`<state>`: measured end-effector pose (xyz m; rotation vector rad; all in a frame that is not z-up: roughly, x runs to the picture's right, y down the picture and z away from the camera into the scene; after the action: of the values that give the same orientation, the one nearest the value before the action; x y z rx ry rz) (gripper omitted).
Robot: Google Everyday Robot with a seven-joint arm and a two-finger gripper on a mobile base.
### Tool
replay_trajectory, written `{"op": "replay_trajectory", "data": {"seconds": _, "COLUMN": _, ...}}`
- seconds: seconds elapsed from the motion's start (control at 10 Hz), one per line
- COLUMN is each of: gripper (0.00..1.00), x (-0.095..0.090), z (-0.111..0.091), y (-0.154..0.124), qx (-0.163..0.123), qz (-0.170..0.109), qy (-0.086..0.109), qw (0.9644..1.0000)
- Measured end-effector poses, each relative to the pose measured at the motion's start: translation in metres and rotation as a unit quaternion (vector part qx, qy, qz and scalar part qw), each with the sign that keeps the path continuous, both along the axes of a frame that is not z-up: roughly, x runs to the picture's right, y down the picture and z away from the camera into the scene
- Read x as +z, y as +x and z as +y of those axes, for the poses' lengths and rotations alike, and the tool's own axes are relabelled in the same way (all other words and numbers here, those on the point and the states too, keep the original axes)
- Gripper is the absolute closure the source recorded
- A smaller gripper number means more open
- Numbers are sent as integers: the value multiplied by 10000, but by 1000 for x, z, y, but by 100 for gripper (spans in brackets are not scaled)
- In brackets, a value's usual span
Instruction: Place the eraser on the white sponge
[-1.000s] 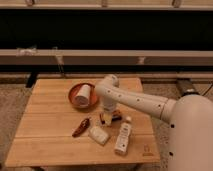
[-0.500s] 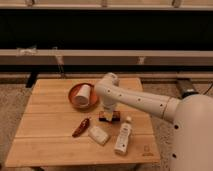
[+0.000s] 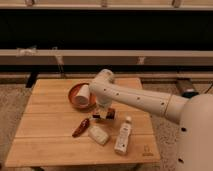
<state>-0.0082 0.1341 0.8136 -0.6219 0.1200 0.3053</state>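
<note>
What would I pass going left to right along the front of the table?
Chili, white sponge, bottle. The gripper is just behind the sponge, at the eraser.

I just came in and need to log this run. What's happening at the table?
The robot's arm reaches over the wooden table, its gripper raised and closed on the eraser, just behind the white sponge. The eraser is not on the sponge yet. A red chili-shaped object and a white bottle lie on either side of the sponge.
</note>
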Motion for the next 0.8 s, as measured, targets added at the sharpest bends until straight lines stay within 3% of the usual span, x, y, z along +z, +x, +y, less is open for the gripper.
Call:
{"op": "replay_trajectory", "data": {"seconds": 0.3, "gripper": 100, "x": -34, "z": 21, "y": -22, "qx": 60, "qz": -355, "qy": 0, "qw": 9994}}
{"op": "replay_trajectory", "data": {"seconds": 0.8, "gripper": 100, "x": -62, "z": 50, "y": -18, "qx": 291, "qz": -559, "qy": -176, "qw": 9979}}
